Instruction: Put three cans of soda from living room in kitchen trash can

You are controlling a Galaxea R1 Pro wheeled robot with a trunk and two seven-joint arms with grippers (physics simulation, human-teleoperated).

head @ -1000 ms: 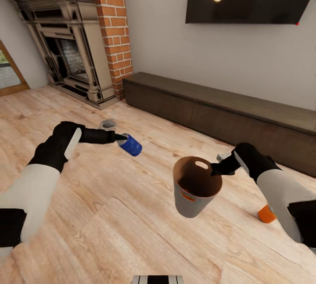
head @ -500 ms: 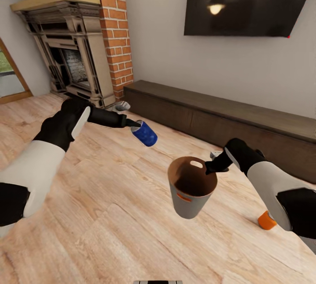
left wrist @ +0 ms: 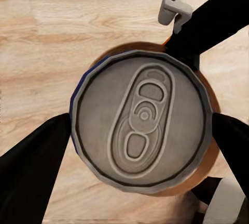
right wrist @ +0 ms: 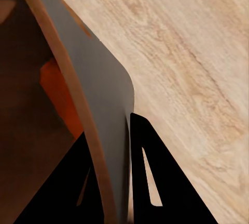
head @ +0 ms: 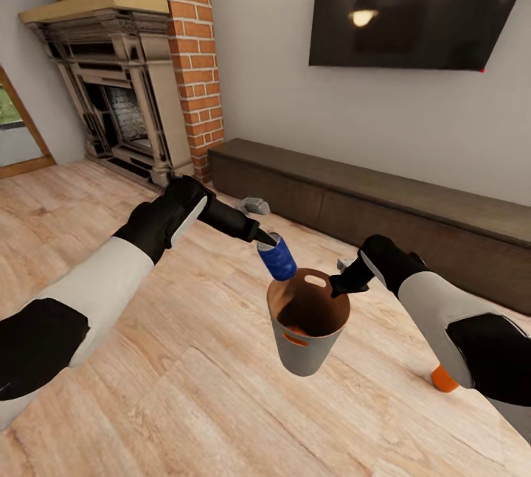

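Observation:
My left gripper [head: 267, 241] is shut on a dark blue can of soda [head: 278, 259], which hangs tilted just above the far-left rim of the tash can [head: 301, 350]. In the left wrist view the can's silver top [left wrist: 142, 125] sits between the two black fingers [left wrist: 31, 169], with the bin's brown inside below it. The grey bin is held off the floor by my right gripper [head: 341, 285], which is shut on its far rim; the wall [right wrist: 106, 99] runs between the fingers [right wrist: 153, 177]. An orange can [right wrist: 57, 91] lies inside the bin. Another orange can [head: 442, 380] stands on the floor beneath my right arm.
A long low dark cabinet [head: 383, 204] runs along the wall behind the bin, under a wall-mounted TV [head: 420, 5]. The red-brick fireplace [head: 125, 86] stands at the back left. Light wood floor [head: 184, 396] spreads around me.
My left arm has swung right and brought the blue can from out at the left to just over the bin's rim. The bin has shifted slightly left in my right gripper.

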